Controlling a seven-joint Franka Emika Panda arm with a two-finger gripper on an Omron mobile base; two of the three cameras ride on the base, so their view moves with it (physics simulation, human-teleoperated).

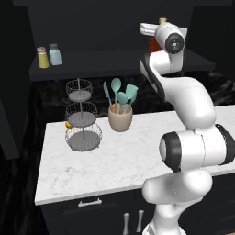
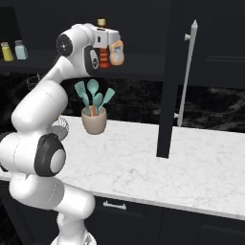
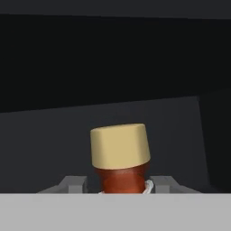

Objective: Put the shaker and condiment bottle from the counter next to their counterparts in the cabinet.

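While the white arm reaches up to the level of the shelf inside the cabinet point(image 1: 114, 62), its gripper point(image 3: 121, 187) is closed around the neck of the condiment bottle point(image 3: 121, 155), a dark red bottle with a yellowish cap. From the hand camera, the cap stands just ahead of the two grey fingers point(image 3: 72, 184), one on each side of the red neck, with the dark cabinet interior behind. From the right base camera, the yellowish cap shows above the wrist, and the slim orange bottle point(image 2: 116, 52) stands on the shelf just beside the hand. Whether the red bottle's base rests on the shelf board or hangs above it cannot be told.

At the far left end of the same black shelf, the pale teal-blue shaker point(image 1: 55, 54) stands upright right next to the yellow shaker point(image 1: 42, 58), the two almost touching.

Below, the white marble counter point(image 1: 92, 170) carries a three-tier wire basket stand point(image 1: 81, 120) and, to its right, a tan utensil holder point(image 1: 120, 118) full of teal spoons and spatulas.
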